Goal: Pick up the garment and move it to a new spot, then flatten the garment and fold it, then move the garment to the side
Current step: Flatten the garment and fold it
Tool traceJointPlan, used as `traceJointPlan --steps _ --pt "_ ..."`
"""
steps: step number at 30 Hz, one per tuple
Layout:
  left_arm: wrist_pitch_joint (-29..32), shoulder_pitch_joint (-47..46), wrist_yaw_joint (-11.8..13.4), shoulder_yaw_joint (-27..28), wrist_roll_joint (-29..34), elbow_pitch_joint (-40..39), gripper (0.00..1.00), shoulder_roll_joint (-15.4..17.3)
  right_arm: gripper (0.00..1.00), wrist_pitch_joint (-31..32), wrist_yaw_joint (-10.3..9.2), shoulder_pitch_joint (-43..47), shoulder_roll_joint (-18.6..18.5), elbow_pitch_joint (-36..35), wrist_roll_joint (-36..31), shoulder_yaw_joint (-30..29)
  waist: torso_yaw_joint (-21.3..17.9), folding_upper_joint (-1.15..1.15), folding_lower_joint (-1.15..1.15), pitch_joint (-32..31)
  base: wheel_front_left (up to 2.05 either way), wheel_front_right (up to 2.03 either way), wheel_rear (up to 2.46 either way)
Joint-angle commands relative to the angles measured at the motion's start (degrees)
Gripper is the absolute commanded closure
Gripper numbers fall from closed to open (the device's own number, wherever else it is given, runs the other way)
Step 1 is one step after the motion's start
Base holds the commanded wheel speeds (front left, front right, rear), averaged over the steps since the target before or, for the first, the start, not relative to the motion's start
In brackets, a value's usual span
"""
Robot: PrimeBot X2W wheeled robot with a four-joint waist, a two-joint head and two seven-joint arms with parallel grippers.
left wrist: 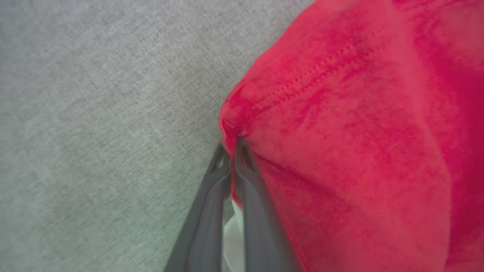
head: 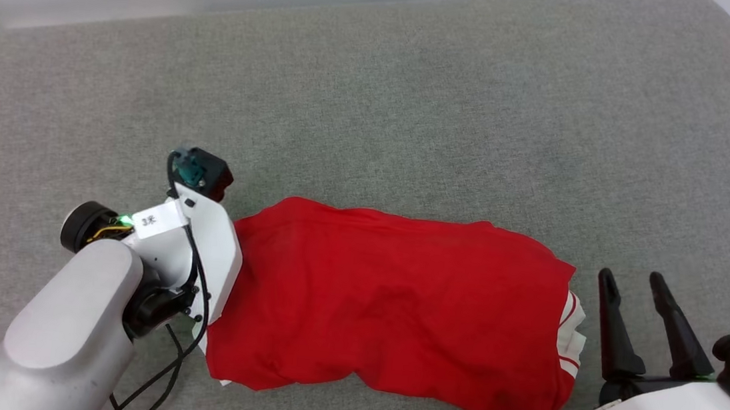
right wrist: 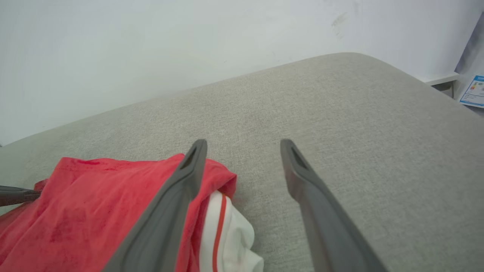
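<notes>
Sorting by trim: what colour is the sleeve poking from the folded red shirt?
White fabric sleeve with a red stripe; best in the right wrist view.

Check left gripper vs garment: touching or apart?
Touching. The left wrist view shows the left gripper shut, its tips pinching a fold at the edge of the garment, with red cloth caught between them.
</notes>
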Motion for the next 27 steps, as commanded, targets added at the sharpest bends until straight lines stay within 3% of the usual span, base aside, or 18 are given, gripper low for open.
traceJointPlan --steps 1,7,14,18,27 --pt "-1.6 -0.1 -0.1 -0.2 0.2 -1.1 1.00 0.2 0.00 -0.2 -0.01 -0.4 0.1 0.1 0.2 -0.5 0.5 0.00 0.00 -0.8 0.00 0.00 0.00" --pt "-7.4 -3.8 0.2 2.3 0.2 -5.9 1.00 0.4 0.00 0.4 -0.02 0.1 0.1 0.5 0.4 -1.1 1.5 0.00 0.00 -2.6 0.00 0.00 0.00" --pt "-11.8 -8.9 3.0 6.4 -0.3 -4.5 1.00 -0.6 0.00 0.9 -0.02 -0.8 0.1 0.2 0.8 -0.8 0.8 0.00 0.00 -1.7 0.00 0.00 0.00" --pt "-15.3 -11.9 4.2 8.5 0.0 1.3 1.00 -0.8 0.00 0.5 -0.01 -1.5 0.1 0.1 1.0 -0.4 -0.4 0.00 0.00 -0.2 0.00 0.00 0.00" --pt "-16.3 -13.7 2.8 7.4 -1.9 18.7 1.00 -4.2 0.00 -0.4 -0.01 -2.5 0.1 1.2 1.7 -0.7 -0.9 0.00 0.00 2.1 0.00 0.00 0.00"
